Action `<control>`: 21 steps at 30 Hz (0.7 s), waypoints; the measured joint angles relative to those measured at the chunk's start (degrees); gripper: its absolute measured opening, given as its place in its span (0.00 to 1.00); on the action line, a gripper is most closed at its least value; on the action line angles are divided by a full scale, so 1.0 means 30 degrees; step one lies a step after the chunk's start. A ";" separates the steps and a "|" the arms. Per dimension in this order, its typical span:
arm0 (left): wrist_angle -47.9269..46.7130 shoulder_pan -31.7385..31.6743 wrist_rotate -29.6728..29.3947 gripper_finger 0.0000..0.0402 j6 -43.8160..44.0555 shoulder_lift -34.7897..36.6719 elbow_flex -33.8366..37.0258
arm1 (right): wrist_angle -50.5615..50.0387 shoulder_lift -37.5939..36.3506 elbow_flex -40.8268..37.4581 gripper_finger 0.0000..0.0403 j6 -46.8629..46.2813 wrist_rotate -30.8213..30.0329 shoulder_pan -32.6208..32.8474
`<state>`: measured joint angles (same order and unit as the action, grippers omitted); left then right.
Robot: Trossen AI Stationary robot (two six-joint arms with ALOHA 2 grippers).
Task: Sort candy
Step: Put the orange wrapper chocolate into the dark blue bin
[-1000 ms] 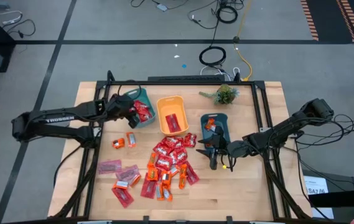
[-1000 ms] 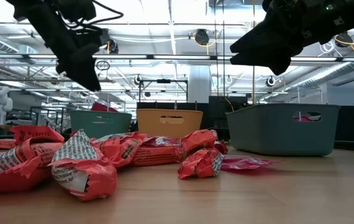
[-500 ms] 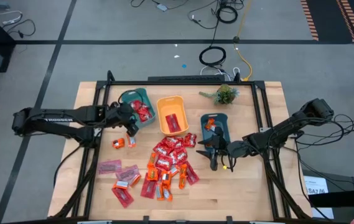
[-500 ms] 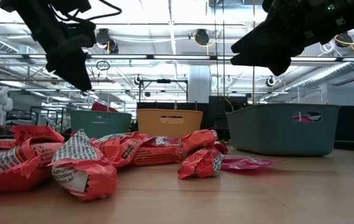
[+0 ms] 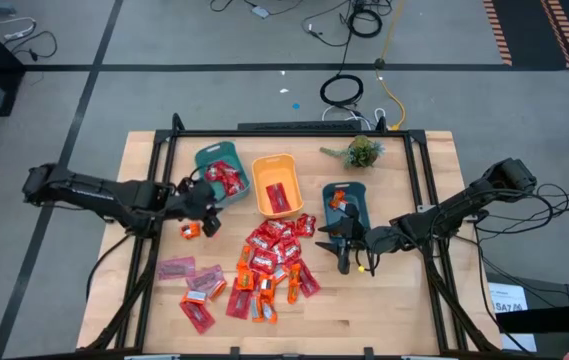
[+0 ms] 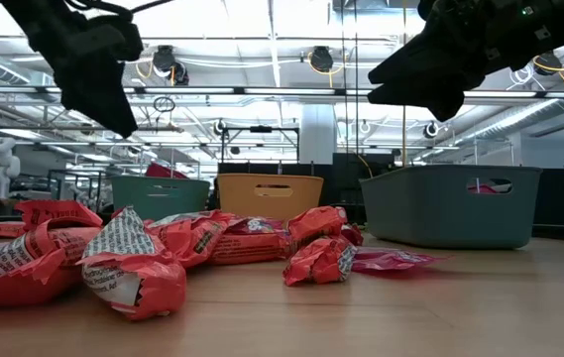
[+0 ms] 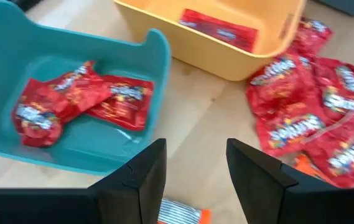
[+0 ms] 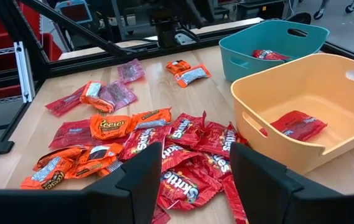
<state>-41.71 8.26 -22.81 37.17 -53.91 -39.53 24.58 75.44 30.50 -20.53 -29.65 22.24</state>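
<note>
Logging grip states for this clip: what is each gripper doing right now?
Left gripper: open, holding nothing.
Right gripper: open, holding nothing.

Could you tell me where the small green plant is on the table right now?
In the high view the small green plant lies near the table's far edge, right of centre, just beyond the small teal bin and right of the orange bin.

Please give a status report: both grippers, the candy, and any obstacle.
Left gripper open, empty, over two orange candies. Right gripper open, empty, beside the candy pile. Most candy unsorted on table. No obstacle seen.
</note>
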 joint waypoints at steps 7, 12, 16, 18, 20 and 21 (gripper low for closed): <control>0.0108 0.2425 -0.0414 0.44 0.1004 -0.0011 0.0000 | 0.0000 0.0000 0.0000 0.45 0.0000 0.0000 0.0000; 0.0816 0.4040 -0.0528 0.44 0.1004 -0.0213 0.0000 | 0.0006 0.0000 0.0000 0.45 0.0000 -0.0007 0.0000; 0.1623 0.5057 -0.0554 0.44 0.1004 -0.0705 0.0000 | 0.0009 0.0000 0.0000 0.45 0.0000 -0.0007 -0.0003; 0.1676 0.5411 -0.0554 0.44 0.0999 -0.1085 0.0000 | 0.0015 0.0000 0.0000 0.45 0.0000 -0.0007 0.0000; 0.1700 0.5696 -0.0554 0.44 0.1003 -0.1472 0.0000 | 0.0015 0.0000 0.0000 0.45 0.0000 -0.0007 0.0000; 0.1727 0.5833 -0.0554 0.44 0.1004 -0.1677 0.0000 | 0.0015 0.0000 0.0000 0.45 0.0000 -0.0007 0.0000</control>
<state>-36.53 25.76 -24.47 40.18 -58.94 -39.53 24.62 75.44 30.50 -20.53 -29.67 22.24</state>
